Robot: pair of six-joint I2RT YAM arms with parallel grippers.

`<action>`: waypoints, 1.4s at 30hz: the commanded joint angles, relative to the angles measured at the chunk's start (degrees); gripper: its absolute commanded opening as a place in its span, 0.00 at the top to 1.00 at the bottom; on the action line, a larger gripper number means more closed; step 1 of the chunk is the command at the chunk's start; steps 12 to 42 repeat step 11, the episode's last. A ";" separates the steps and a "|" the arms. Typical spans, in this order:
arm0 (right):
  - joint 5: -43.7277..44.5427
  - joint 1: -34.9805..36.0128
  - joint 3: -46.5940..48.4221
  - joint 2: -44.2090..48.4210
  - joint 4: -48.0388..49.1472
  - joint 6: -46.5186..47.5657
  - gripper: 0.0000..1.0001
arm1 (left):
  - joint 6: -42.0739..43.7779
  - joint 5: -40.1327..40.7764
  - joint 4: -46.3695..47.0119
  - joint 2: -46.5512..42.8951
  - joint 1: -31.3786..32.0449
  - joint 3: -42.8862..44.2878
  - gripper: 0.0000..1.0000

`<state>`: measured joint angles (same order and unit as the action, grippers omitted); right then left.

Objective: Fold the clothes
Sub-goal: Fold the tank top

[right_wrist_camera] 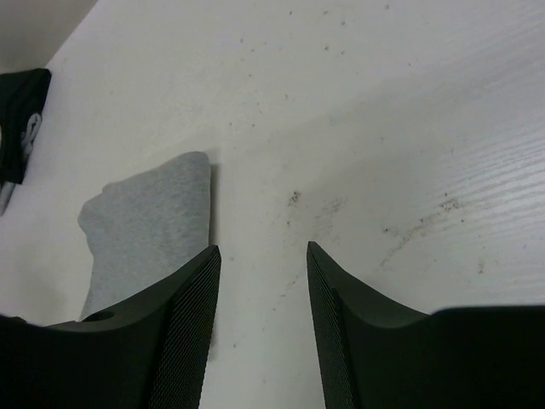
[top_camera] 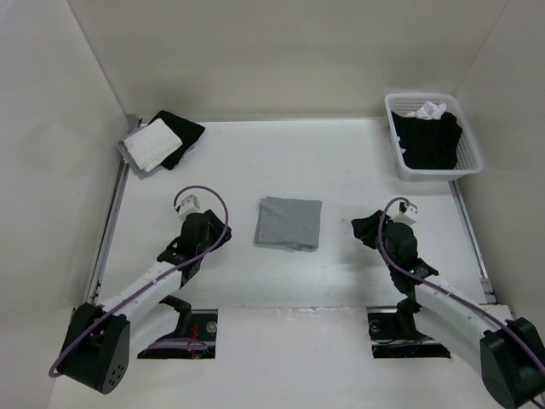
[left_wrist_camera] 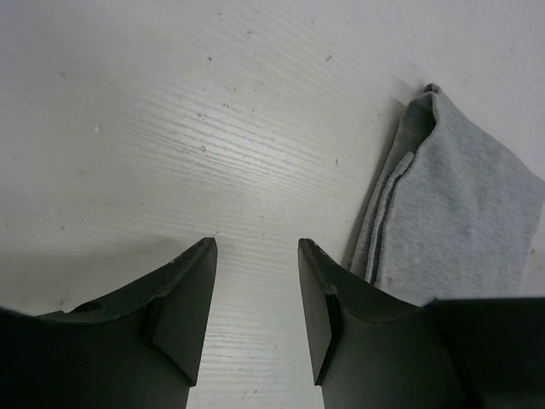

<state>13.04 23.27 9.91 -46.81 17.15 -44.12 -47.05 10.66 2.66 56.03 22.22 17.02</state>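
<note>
Left gripper fingers parted, folded heather-grey top just right of them; right gripper parted wide (top to its fingers' left).

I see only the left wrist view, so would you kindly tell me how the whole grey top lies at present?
Observer: In the top view, the grey top is a compact folded rectangle, flat on the table between both arms.
Operator: Thank you; where is the right tool?
Observer: The right tool stands open and empty, off the top's right edge, not touching it.
</note>
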 commanded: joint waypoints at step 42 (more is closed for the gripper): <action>-2.84 -1.08 0.72 -5.58 7.99 0.00 0.48 | 3.54 0.95 0.77 0.66 1.46 4.43 0.56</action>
